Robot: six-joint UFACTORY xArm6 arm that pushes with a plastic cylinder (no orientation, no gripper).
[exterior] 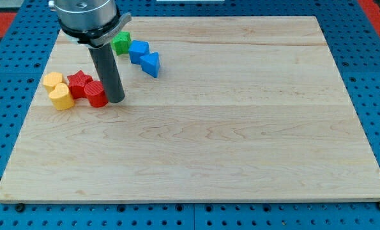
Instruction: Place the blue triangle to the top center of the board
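Observation:
The blue triangle (151, 64) lies on the wooden board (241, 128) in the upper left part, just right and below a blue block (138, 50). My tip (115, 99) rests on the board to the lower left of the blue triangle, apart from it, and touches or nearly touches the right side of a red cylinder (95, 94). The rod rises from the tip toward the view's top left.
A green block (121, 43) sits left of the blue block, partly behind the rod. A red star (78, 82), a yellow hexagon-like block (52, 80) and a yellow heart (61, 97) cluster at the left edge.

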